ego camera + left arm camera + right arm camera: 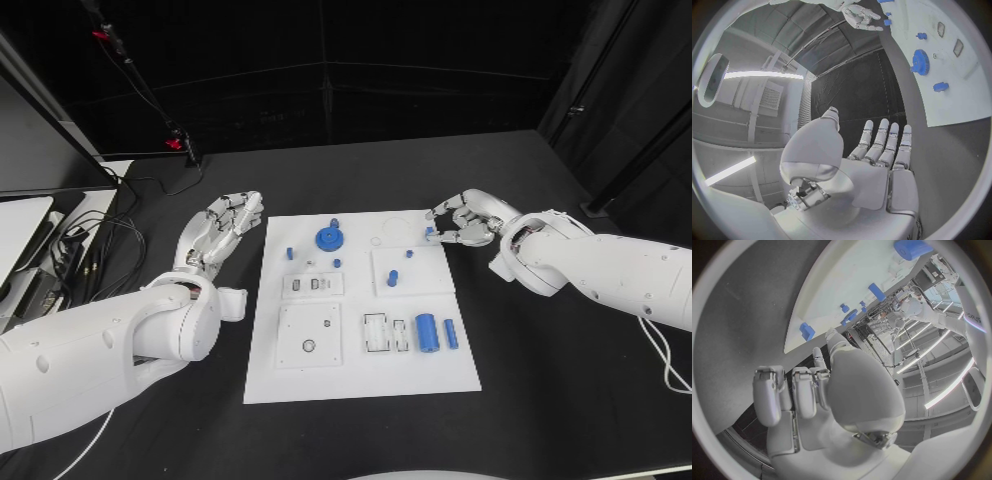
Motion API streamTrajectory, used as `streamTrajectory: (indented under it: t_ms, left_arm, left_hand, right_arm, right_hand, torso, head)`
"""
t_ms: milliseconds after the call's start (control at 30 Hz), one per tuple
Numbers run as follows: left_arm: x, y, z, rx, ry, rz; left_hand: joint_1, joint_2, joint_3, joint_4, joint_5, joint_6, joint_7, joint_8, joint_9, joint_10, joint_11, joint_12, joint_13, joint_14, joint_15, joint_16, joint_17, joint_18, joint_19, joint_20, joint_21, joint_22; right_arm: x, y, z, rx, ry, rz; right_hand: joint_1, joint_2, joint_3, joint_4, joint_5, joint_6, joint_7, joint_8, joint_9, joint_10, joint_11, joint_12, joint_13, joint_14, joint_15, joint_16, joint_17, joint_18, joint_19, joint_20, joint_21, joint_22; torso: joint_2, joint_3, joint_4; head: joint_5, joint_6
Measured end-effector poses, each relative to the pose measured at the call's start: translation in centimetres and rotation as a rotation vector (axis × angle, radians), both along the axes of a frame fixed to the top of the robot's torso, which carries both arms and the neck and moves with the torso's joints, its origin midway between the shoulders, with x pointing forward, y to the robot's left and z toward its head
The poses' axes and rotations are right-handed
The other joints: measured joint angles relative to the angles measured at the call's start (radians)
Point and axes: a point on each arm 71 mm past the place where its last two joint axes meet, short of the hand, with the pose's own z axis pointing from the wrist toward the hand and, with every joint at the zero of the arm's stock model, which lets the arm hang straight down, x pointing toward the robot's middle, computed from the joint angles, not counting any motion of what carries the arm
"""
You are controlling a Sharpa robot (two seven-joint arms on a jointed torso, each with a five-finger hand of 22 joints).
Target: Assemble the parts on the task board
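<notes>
Head view: beside the task board point(361, 385), the left hand point(219, 232) lies flat-fingered and empty, while the right hand point(464, 222) hovers, also empty, by the board's top-right corner.

1. Head view: even, fairly bright light from above; the white board point(361, 300) stands out sharply against the black table point(548, 400), with only faint shadows.
2. Backdrop at the top of the frame is dark.
3. Wrist views: strong fisheye bending toward the rims; bright ceiling strip lights point(761, 75) glare.
4. The near hand point(811, 395) looks soft and slightly blurred.
</notes>
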Motion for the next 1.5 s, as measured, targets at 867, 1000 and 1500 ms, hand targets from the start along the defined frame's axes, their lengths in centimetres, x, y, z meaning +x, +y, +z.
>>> streamTrajectory:
  t_ms: [867,1000,1500]
  left_arm:
    - [0.0,0.2,0.0,0.000,0.000,0.002]
    - [0.0,0.2,0.0,0.000,0.000,0.002]
    - [0.0,0.2,0.0,0.001,0.000,0.002]
  left_hand:
    - [0.004,0.004,0.000,0.000,0.000,0.000,0.000,0.000,-0.001,0.000,0.000,0.000,0.000,0.000,0.000,0.004,0.000,0.000,0.000,0.000,0.004,0.000]
    - [0.004,0.004,0.000,0.000,0.000,0.000,0.000,0.000,-0.001,0.000,0.000,0.000,0.000,0.000,0.000,0.004,0.000,0.000,0.000,0.000,0.004,0.000]
    - [0.004,0.004,0.000,0.000,0.000,0.000,0.000,0.000,-0.001,0.000,0.000,0.000,0.000,0.000,0.000,0.004,0.000,0.000,0.000,0.000,0.004,0.000]
  right_arm:
    - [0.6,0.4,-0.7,-0.040,0.050,-0.069]
    - [0.8,0.4,-0.8,-0.047,0.058,-0.076]
    - [0.9,0.5,-1.1,-0.065,0.089,-0.083]
  right_hand:
    - [0.023,0.023,0.005,-0.005,0.006,0.000,0.000,0.000,0.000,0.000,0.000,0.000,0.000,0.000,0.000,0.000,0.000,0.000,0.000,0.000,0.000,0.000]
    - [0.030,0.030,0.009,-0.009,0.011,0.000,0.000,0.000,0.000,0.000,0.000,0.000,0.000,0.000,0.000,0.000,0.000,0.000,0.000,0.000,0.000,0.000]
    - [0.040,0.040,0.015,-0.015,0.015,0.045,-0.009,0.006,0.003,0.000,0.000,0.000,0.000,0.000,0.000,0.000,0.000,0.000,0.000,0.000,0.000,0.000]
  torso:
    - [-0.001,0.0011,0.0000]
    - [-0.001,0.0010,0.0000]
    - [-0.001,0.0006,-0.0012]
  head:
    - [0.009,0.002]
    - [0.011,0.000]
    - [0.013,-0.004]
